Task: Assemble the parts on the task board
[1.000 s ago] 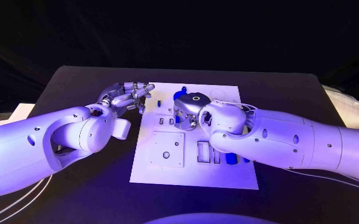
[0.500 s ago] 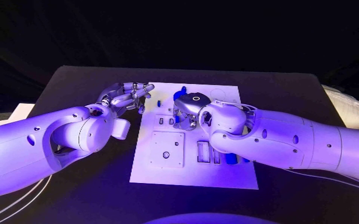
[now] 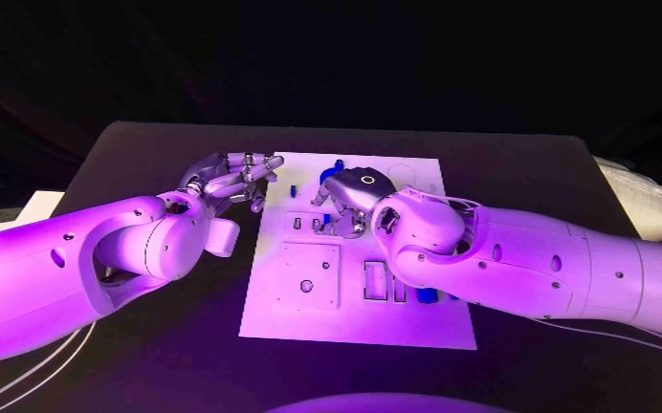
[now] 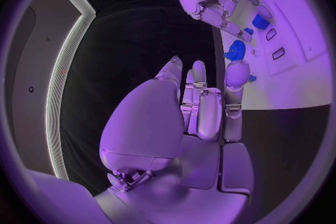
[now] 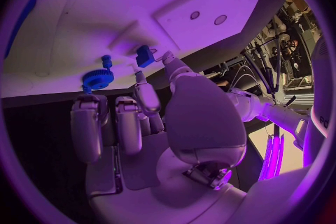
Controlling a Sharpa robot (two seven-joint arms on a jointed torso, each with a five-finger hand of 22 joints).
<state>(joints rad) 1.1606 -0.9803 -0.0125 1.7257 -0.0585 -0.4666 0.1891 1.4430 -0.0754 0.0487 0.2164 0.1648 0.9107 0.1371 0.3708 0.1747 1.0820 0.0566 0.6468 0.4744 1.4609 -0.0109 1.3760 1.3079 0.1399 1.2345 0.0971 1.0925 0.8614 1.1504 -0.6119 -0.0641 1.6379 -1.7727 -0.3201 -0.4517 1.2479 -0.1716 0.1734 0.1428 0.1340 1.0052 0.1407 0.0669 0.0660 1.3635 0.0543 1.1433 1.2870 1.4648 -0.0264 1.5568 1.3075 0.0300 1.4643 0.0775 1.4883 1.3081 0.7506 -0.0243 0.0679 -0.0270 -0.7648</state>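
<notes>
Lying in the middle of the black table (image 3: 138, 155), white task board (image 3: 362, 322), its long side running from the near edge toward the far edge. Hovering just off the board's far left corner, left hand (image 3: 237, 179), fingers (image 4: 198, 102) partly curled and spread apart, nothing in them. Reaching over the board's far half, right hand (image 3: 348, 198), palm down, fingertips (image 5: 168, 57) at a small blue block (image 5: 144, 56) on the board, not pinching it; cannot tell whether touching it or not. Sitting beside that block toward the board's far edge, blue gear (image 5: 97, 78) with a small blue peg (image 5: 106, 59) next to it. Standing near the far left part of the board, another small blue piece (image 3: 294, 189). Lying by the right edge under the right forearm, blue cylinder (image 3: 428, 293). Set into the near left part of the board, square white plate (image 3: 306, 275); beside it, narrow rectangular slots (image 3: 374, 280).
</notes>
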